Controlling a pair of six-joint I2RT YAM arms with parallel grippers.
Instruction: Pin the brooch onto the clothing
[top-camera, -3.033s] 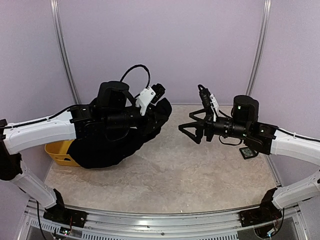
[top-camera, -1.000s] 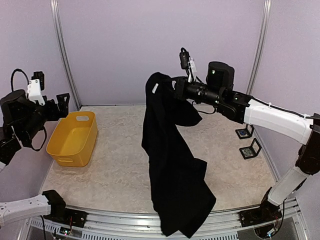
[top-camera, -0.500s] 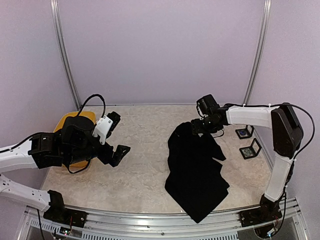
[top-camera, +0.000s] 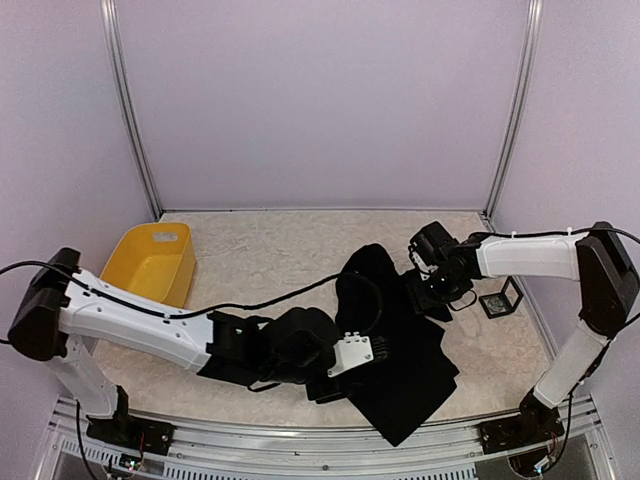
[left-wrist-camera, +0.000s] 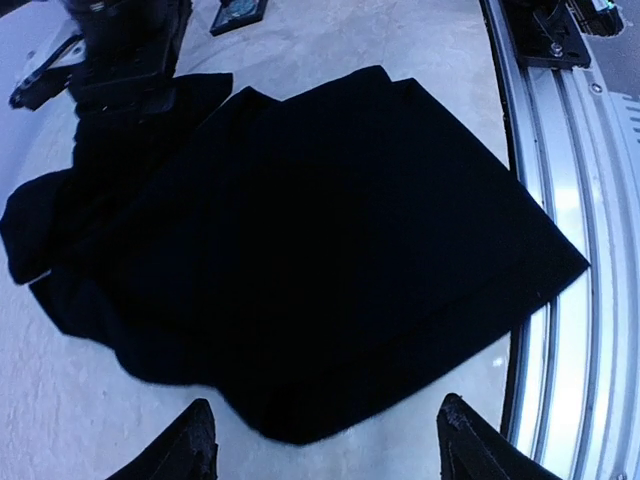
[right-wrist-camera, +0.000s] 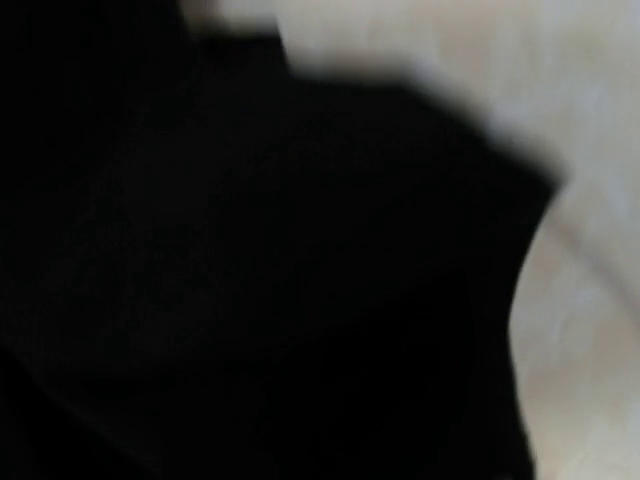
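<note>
Two grippers are hanging low over the table (top-camera: 270, 250) in the view from up high. The black T-shirt (top-camera: 400, 350) is lying in a crumpled heap on the right half of the table, with one corner poking toward the near rail (top-camera: 300, 440). It is not flat, so I think the arms are getting ready to spread it out before any pinning can happen. The left gripper (top-camera: 335, 385) is sitting just beside the shirt's near left edge, and the right gripper (top-camera: 432, 285) is sitting over the far right part of the cloth. A yellow bin (top-camera: 150, 262) is standing well apart on the left, and a small black stand (top-camera: 497, 300) is standing near the right side. I can see what looks like a brooch in the stand. In the left wrist view, the two fingertips (left-wrist-camera: 195, 445) are standing wide apart with nothing between them. The shirt is spreading out in front of them, so they look like they are lining up to take hold of its edge. In the right wrist view, everything is blurry. Black cloth is filling nearly all of it, with a bit of pale table showing at the top right. I cannot tell whether that gripper is wide, narrow or holding the cloth.
</note>
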